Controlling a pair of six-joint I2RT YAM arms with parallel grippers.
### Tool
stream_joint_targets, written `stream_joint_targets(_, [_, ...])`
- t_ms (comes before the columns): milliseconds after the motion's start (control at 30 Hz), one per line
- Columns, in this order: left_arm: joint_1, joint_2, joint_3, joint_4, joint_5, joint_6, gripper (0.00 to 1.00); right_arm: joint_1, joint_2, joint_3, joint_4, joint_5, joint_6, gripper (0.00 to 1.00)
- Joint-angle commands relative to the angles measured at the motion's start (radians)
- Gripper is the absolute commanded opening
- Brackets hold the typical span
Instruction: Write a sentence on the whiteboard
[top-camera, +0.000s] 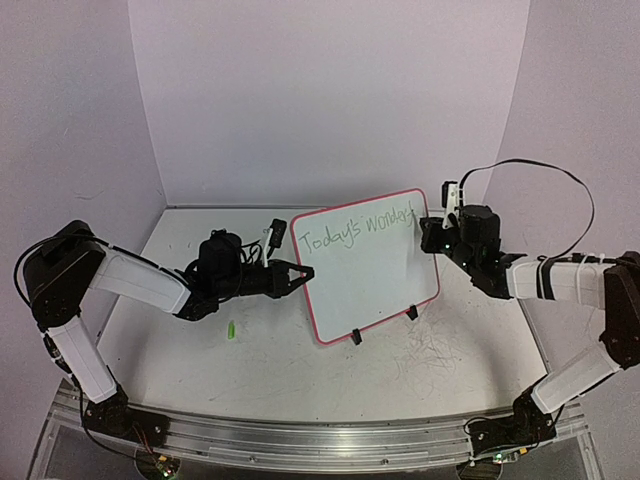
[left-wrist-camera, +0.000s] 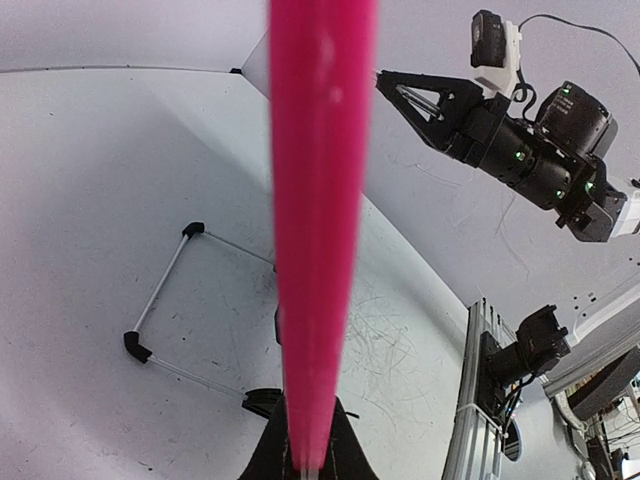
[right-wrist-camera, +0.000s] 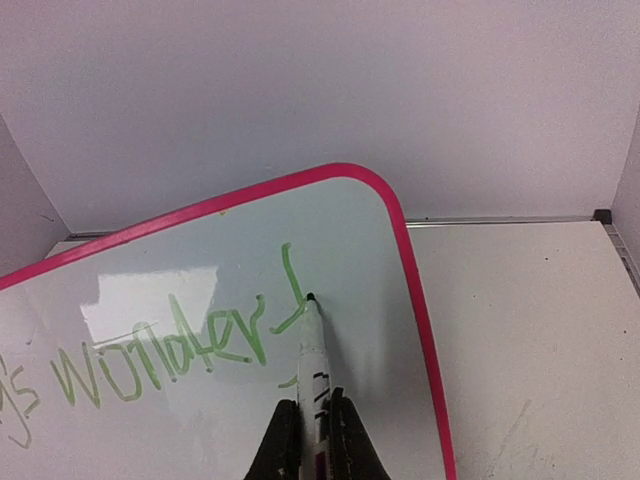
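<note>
The whiteboard (top-camera: 370, 270) stands propped near the counter's (top-camera: 300, 370) back middle. The left gripper (top-camera: 303, 273) clamps its left rim. The right gripper (right-wrist-camera: 315, 425) grips a marker (right-wrist-camera: 312, 345), whose tip touches the end of the green sentence (top-camera: 350, 232).

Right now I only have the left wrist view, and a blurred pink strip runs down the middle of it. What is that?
Observer: That is the rim of the whiteboard. In the top view the left fingers are clamped on its left edge, and it stands tilted.
Operator: Is anything written on it?
Observer: Yes, green words in one slanting line: "Today's wonder", plus an unfinished letter.
Operator: What is doing the writing?
Observer: In the right wrist view the right fingers are shut on a marker. Its tip is at the board, by the last green stroke.
</note>
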Motion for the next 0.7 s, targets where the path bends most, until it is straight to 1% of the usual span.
stream_joint_targets(0, [0.000, -0.050, -0.003, -0.001, 0.018, 0.018, 0.00, -0.005, -0.019, 0.034, 0.021, 0.051, -0.002, 0.00])
stream_joint_targets(133, [0.000, -0.051, -0.004, -0.001, 0.017, 0.020, 0.00, -0.004, -0.095, -0.003, 0.020, 0.028, -0.002, 0.00])
stream_joint_targets(233, [0.000, -0.048, -0.001, 0.000, 0.020, 0.020, 0.00, -0.005, -0.115, -0.031, 0.019, 0.004, 0.008, 0.00])
stream_joint_targets(333, [0.000, -0.048, -0.001, 0.000, 0.021, 0.018, 0.00, -0.007, -0.107, -0.044, 0.019, -0.002, 0.003, 0.00])
stream_joint_targets(667, [0.000, -0.059, -0.004, -0.001, 0.019, 0.015, 0.00, -0.007, -0.051, -0.012, 0.037, -0.011, -0.011, 0.00])
